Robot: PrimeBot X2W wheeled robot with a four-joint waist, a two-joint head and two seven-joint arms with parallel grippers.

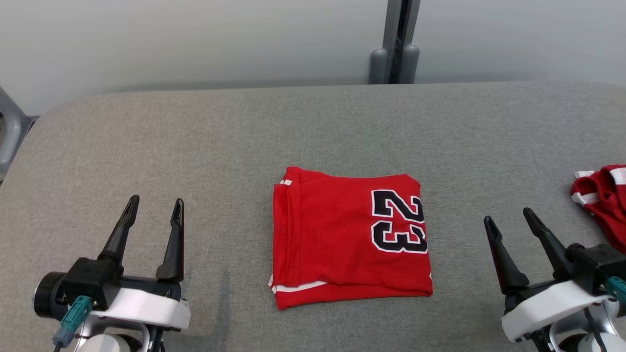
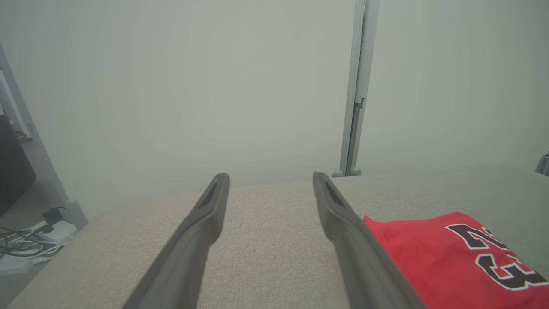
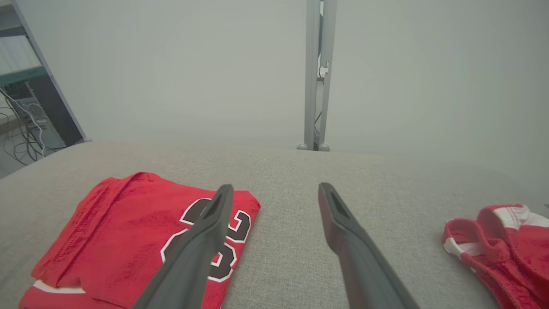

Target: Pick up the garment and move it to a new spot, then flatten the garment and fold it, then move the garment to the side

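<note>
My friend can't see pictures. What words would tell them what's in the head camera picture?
A red shirt with a black 23, folded into a neat rectangle, lies in the middle of a grey table. The left end effector and right end effector rest open and empty on either side of it. A crumpled red garment lies at the far right.

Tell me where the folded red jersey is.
In the head view the folded red jersey lies at the middle of the grey table, between the left hand and the right hand, touching neither.

Folded jersey point(image 3: 107, 231), parted fingers point(image 3: 343, 238), table point(image 3: 283, 171)
</note>
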